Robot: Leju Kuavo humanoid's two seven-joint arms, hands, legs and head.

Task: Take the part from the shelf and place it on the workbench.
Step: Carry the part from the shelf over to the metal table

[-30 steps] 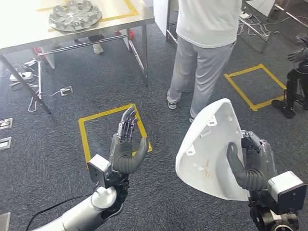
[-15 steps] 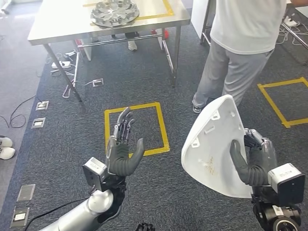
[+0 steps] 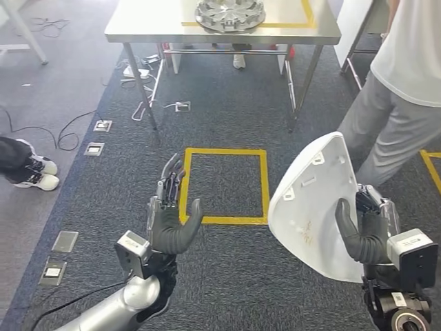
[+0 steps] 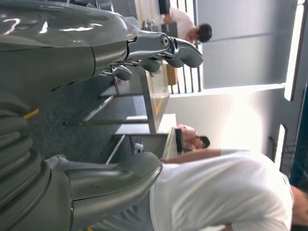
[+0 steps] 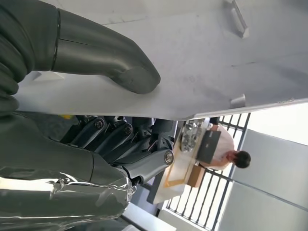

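Over grey carpet (image 3: 104,207), white part (image 3: 312,207) held between right hand (image 3: 372,231) fingers (image 5: 109,130).

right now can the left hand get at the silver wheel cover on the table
Probably not yet. The left hand is open and free, but the wheel cover lies on the table far ahead, across open carpet.

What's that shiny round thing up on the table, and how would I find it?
Look past the yellow taped square on the carpet to the steel table beyond it. On the tabletop lies a silver wheel cover: round, shiny and full of cut-outs, unlike the smooth white part in the robot's right hand.
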